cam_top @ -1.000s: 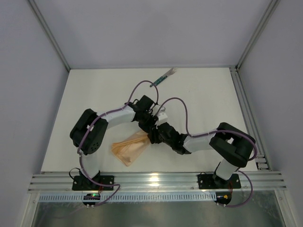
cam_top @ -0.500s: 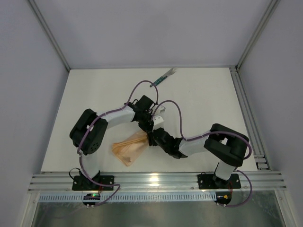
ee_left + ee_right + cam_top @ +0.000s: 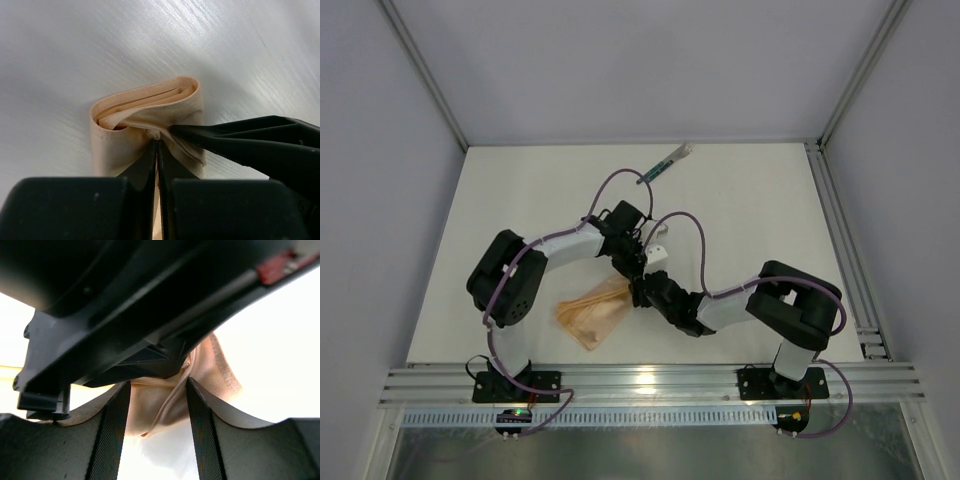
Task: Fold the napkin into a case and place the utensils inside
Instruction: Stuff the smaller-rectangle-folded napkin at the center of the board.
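**Pinching the Folded Napkin: Left Jaws Closed, Right Jaws Spread**

The napkin (image 3: 592, 313) lay folded into a narrow multi-layer band on the near half of the table (image 3: 770, 210), left of centre, just ahead of the left arm's base. Its far right end was lifted off the surface. In the left wrist view the napkin (image 3: 145, 112) showed a looped end with several layers stacked inside the loop and a creased gather at the middle.

The left gripper (image 3: 156, 136) gripped that gather. Its fingers (image 3: 146, 162) were pressed together with only a thin bunch of cloth between the tips.

The right gripper (image 3: 645, 293) met the same end of the cloth from the right. One of its fingers (image 3: 235, 142) lay across the upper layer, its tip touching the cloth just beside the left gripper's pinch. In the right wrist view the right gripper (image 3: 157, 386) stood with its fingers (image 3: 111, 435) spread apart; the napkin (image 3: 210, 367) hung in the gap between them, and neither pad clamped it.

The two wrists sat close together above the table's middle.

The utensils (image 3: 667, 163) rested near the far edge of the table, well apart from the napkin, dark green handle toward the arms and pale end toward the back wall. Their number could not be told.
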Available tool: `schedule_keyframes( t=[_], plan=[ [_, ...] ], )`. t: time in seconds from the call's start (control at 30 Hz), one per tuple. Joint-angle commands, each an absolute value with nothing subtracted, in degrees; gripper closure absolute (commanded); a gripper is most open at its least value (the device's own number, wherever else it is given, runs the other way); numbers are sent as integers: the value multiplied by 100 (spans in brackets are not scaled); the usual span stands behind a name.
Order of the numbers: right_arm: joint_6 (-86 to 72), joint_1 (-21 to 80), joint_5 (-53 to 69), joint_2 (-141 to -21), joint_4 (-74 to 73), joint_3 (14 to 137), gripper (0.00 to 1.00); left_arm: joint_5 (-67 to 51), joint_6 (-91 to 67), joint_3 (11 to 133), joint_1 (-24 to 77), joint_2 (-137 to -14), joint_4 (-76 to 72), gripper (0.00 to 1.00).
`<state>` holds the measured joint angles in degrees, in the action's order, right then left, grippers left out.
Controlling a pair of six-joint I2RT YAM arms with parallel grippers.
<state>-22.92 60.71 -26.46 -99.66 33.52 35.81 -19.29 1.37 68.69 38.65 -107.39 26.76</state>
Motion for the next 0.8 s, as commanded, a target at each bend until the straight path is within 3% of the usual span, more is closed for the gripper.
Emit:
schedule_keyframes(
  t=[0.0, 0.37, 0.53, 0.67, 0.77],
  plan=[
    [-2715, 6047, -3049, -9879, 4139, 3455, 48, -2109, 53, 6741, 3964, -10740, 2672, 100],
    [-3138, 6047, -3278, -10089, 4860, 3348, 48, -2285, -149, 6759, 3964, -10767, 2654, 100],
    [-3068, 6047, -3524, -10397, 4641, 3463, 48, -2364, -176, 6785, 3964, -10810, 2672, 100],
    [-2962, 6056, -3683, -10757, 3543, 3937, 48, -2364, -167, 6785, 3973, -10811, 2716, 100],
    [-2997, 6047, -3525, -10846, 3603, 3771, 55, -2347, -97, 6803, 3973, -10784, 2742, 100]
  ],
)
